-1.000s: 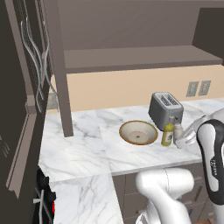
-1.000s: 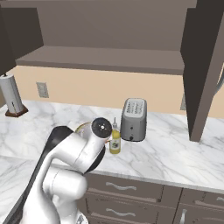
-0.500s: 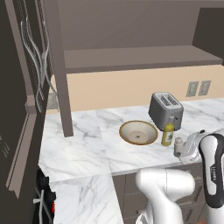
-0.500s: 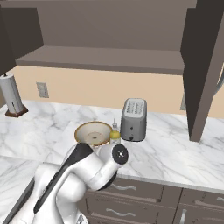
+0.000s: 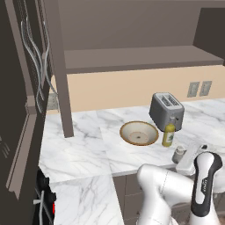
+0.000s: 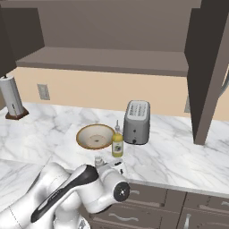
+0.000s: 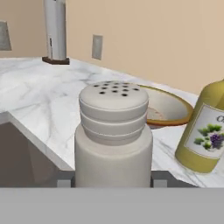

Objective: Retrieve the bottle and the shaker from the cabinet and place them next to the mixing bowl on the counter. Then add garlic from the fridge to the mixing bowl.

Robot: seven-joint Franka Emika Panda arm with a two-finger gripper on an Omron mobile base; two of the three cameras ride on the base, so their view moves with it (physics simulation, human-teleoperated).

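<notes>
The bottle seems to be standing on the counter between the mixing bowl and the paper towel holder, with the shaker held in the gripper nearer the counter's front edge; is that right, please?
Not quite. The bottle stands between the mixing bowl and the toaster, as the right base view shows; the paper towel holder is far off beyond the bowl. The rest holds: the gripper grips the shaker near the counter edge.

**What the arm looked like**

The arm (image 5: 167, 189) was glossy white, all fat rounded segments. One link had a long dark grey stripe with small pale lettering I couldn't read. A round dark joint cap with a light centre dot sat near the wrist.
</notes>
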